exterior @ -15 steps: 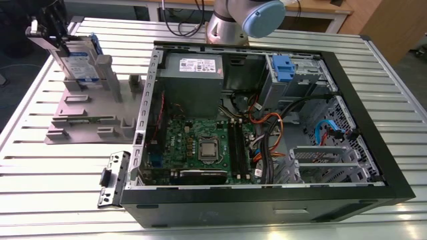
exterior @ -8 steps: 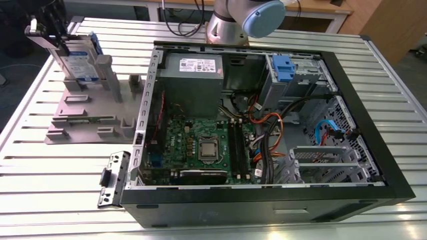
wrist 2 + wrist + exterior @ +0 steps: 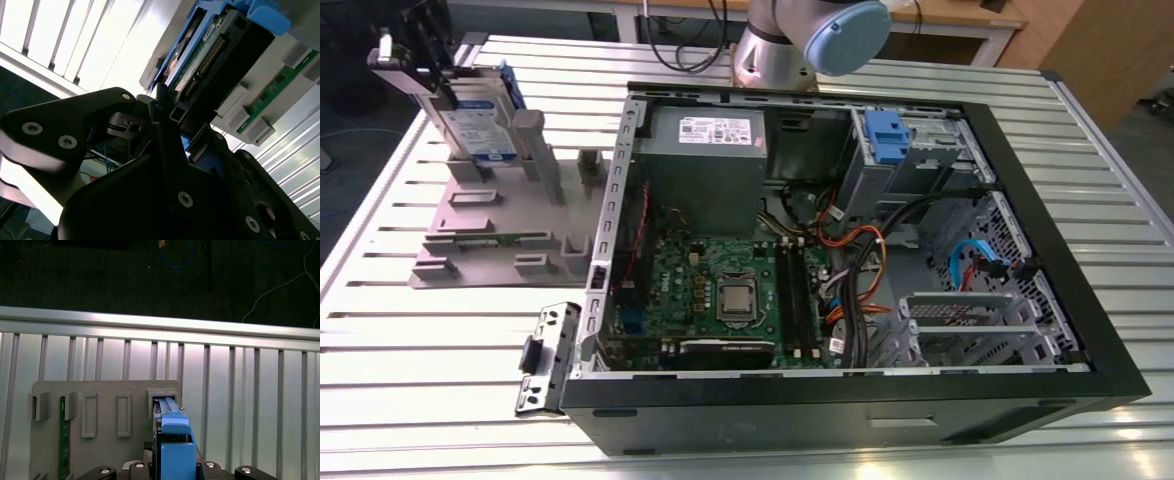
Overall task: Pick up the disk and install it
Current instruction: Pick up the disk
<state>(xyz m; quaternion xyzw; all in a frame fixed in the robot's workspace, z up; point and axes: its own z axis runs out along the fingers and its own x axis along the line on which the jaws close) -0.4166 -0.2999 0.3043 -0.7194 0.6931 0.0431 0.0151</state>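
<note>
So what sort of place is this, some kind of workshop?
Probably a robotics lab bench: a robot arm stands by an open desktop computer case on a slotted aluminium table, with a hard disk upright in a grey stand alongside.

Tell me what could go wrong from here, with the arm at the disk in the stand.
1. The disk stands in a slot of the grey stand, with the gripper at its upper end. A pull off the slot's line could jam it or drag the stand along.
2. Orange and black cables lie loose inside the computer case beside the drive cage. The disk might snag them going in.
</note>
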